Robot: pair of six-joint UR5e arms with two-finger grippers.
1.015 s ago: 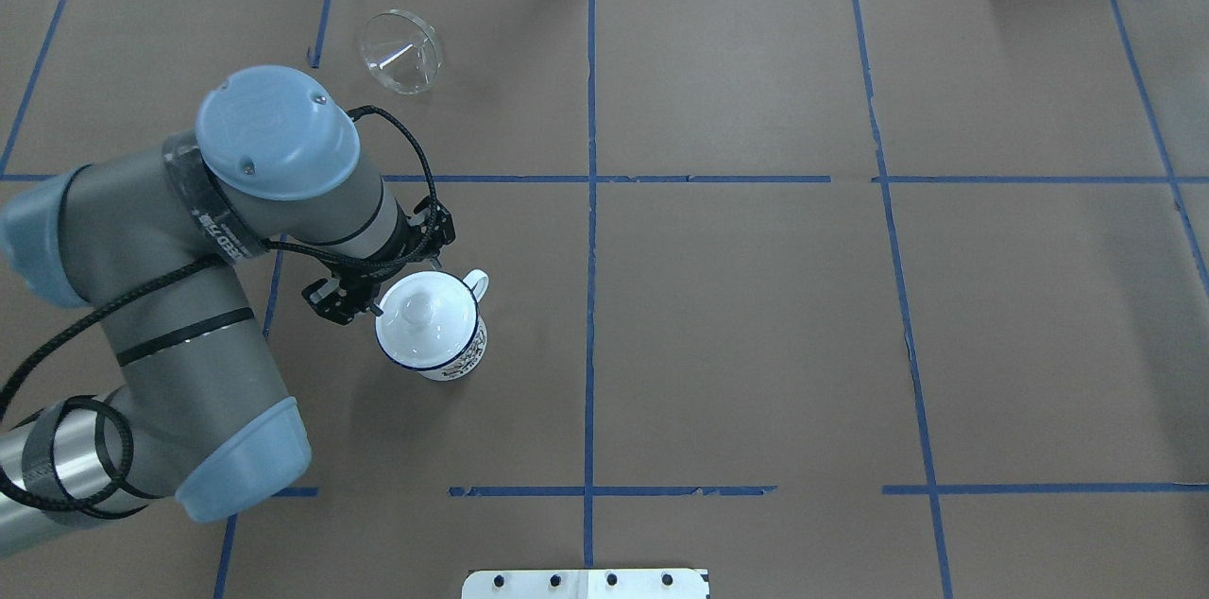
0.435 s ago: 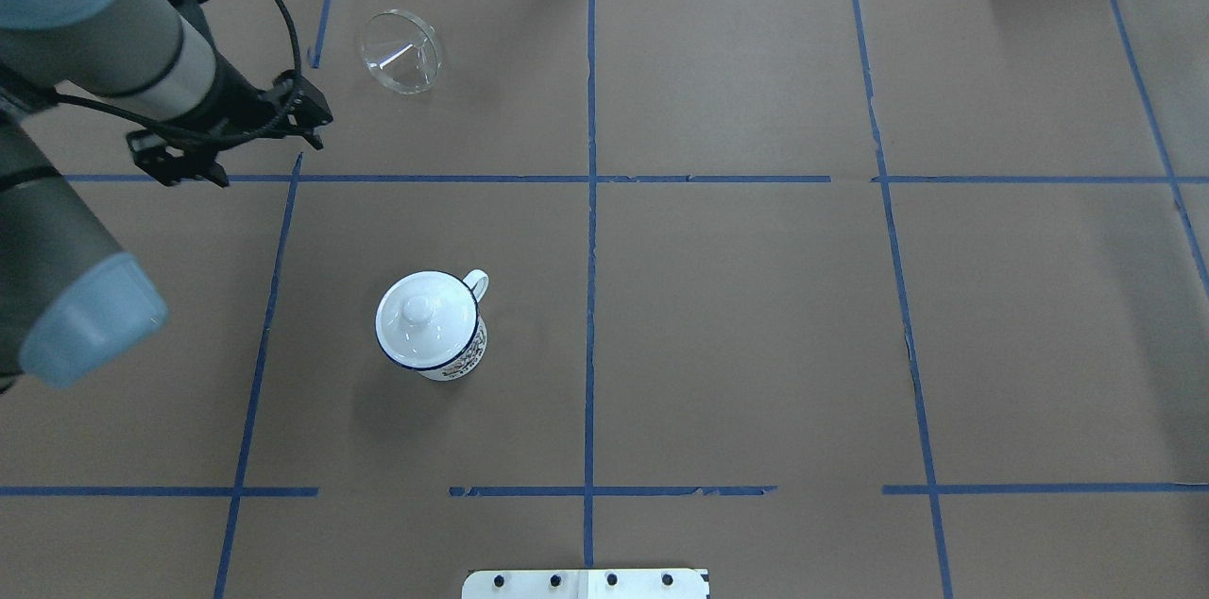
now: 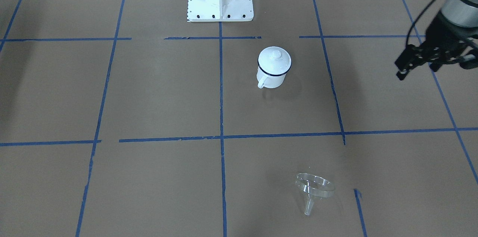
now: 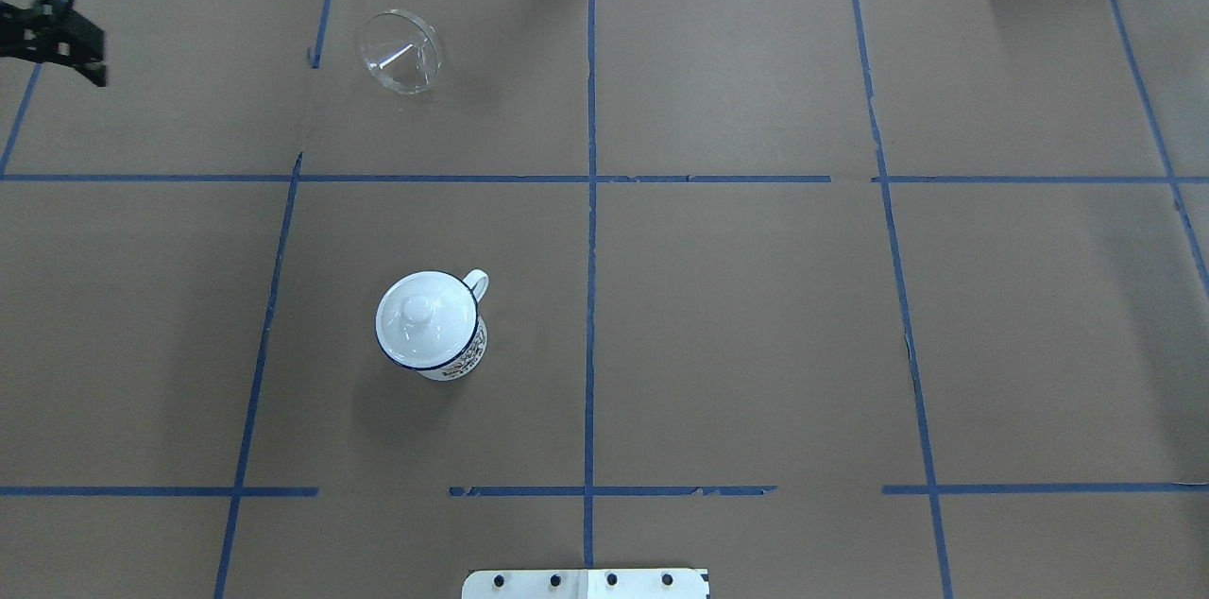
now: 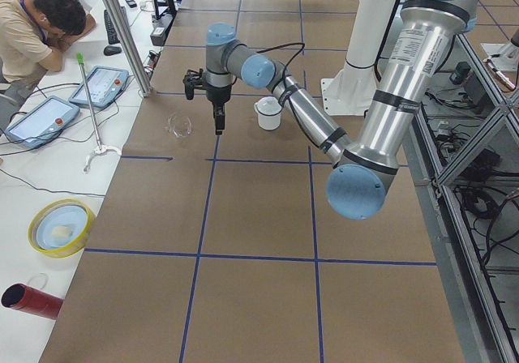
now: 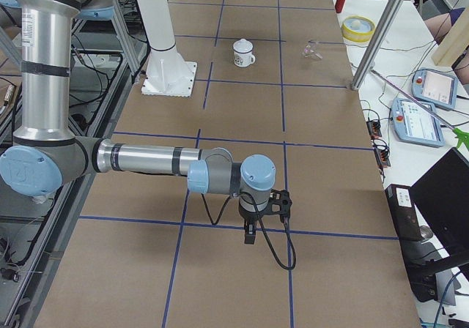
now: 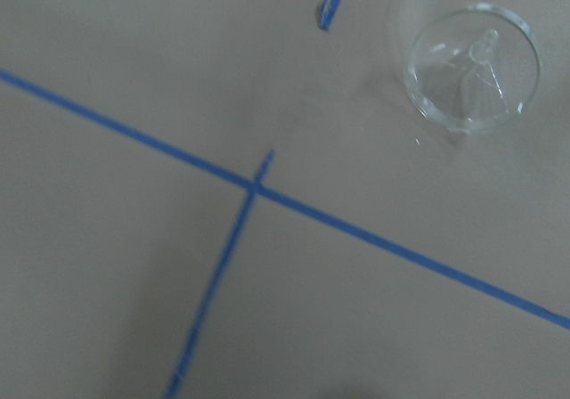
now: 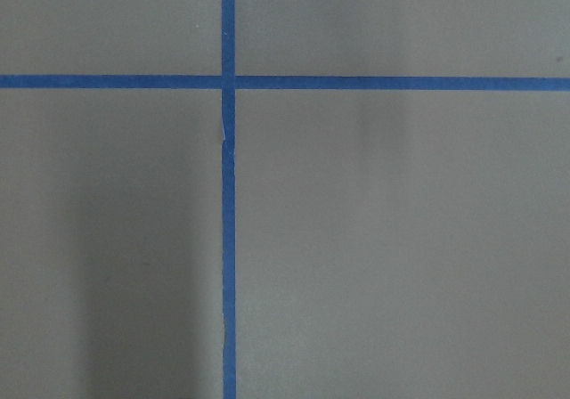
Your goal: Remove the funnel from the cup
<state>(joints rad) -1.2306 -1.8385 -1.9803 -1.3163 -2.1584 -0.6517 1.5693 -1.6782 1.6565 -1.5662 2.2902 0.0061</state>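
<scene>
While the funnel lies tipped — spout away from the cup — the left tool gapes empty.

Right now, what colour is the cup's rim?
Dark blue; the cup itself is white. Front-facing view shows it best.

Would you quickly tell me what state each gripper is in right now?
Left gripper: open, holding nothing.
Right gripper: open, holding nothing.
</scene>
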